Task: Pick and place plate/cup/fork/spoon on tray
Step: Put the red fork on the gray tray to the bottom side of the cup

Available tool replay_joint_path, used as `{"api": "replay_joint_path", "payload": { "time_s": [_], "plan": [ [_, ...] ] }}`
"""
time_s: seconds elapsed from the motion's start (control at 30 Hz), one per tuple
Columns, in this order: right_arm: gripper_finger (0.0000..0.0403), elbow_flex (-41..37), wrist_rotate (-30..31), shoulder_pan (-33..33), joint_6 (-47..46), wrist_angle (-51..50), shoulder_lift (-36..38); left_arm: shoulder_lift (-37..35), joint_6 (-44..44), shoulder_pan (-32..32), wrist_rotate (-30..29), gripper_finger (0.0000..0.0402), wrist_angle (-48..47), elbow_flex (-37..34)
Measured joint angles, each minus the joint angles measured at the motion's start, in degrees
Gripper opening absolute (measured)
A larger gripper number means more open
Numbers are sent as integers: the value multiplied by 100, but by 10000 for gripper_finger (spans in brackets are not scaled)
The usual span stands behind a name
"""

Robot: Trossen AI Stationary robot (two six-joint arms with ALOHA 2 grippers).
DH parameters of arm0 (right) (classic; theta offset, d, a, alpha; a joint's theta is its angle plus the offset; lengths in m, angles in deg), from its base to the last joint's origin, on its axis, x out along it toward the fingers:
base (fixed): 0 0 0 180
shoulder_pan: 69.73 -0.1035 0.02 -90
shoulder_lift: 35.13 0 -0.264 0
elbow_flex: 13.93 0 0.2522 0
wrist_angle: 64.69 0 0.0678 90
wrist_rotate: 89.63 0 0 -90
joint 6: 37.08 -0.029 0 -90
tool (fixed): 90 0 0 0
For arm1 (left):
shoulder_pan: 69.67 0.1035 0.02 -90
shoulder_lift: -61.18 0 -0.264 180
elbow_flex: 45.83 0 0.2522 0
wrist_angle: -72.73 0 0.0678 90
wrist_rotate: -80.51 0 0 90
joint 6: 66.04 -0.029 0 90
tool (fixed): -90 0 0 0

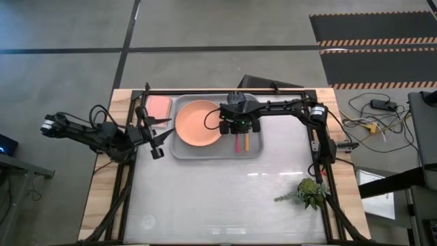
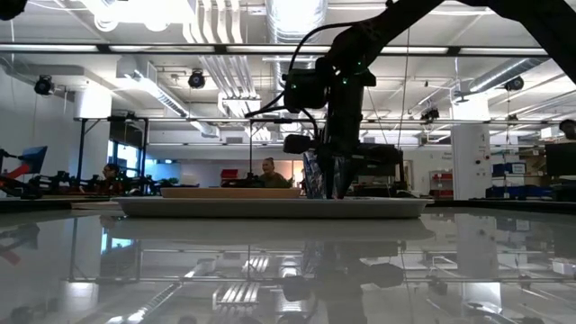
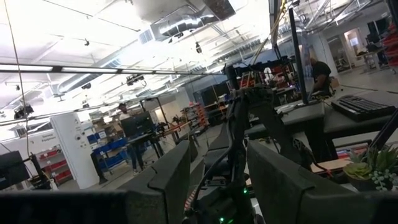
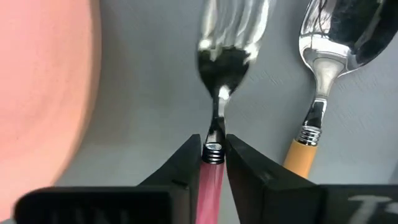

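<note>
The grey tray (image 1: 254, 152) lies at the table's far middle. The salmon-orange plate (image 1: 198, 123) rests in its left half and also shows in the right wrist view (image 4: 43, 81). The red-pink-handled fork (image 1: 238, 143) and the orange-handled spoon (image 1: 246, 143) lie side by side in the tray's right half, handles toward the near edge. My right gripper (image 1: 239, 127) stands over them, pointing down, shut on the fork (image 4: 227, 43); the spoon (image 4: 333, 43) is beside it. My left gripper (image 1: 160, 137) is open and empty beside the tray's left rim. The clear cup is partly hidden behind my right gripper, at the tray's far edge. My right gripper pinches the fork's handle at its head end, by the metal collar (image 4: 212, 151), between its two fingertips (image 4: 186, 163). The fingers come from above, pointing down, and lie across the handle. The fork lies lengthwise over the tray floor (image 4: 155, 93); whether it touches it, I cannot tell.
A pink flat rectangle (image 1: 158, 106) lies left of the tray at the far edge. A small green plant (image 1: 311, 193) lies near the table's right edge. The black frame (image 1: 225, 91) rims the table. The near half of the table (image 1: 218, 198) is bare and glossy.
</note>
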Motion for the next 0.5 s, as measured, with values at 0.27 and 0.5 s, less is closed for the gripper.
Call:
{"api": "replay_joint_path", "payload": {
  "time_s": [0.27, 0.5],
  "plan": [
    [127, 2, 0, 0, 136, 4, 0, -52, 0, 1, 0, 141, 2, -31],
    [144, 31, -1, -24, 267, 7, 11, -104, 0, 1, 0, 141, -4, -39]
  ]
}}
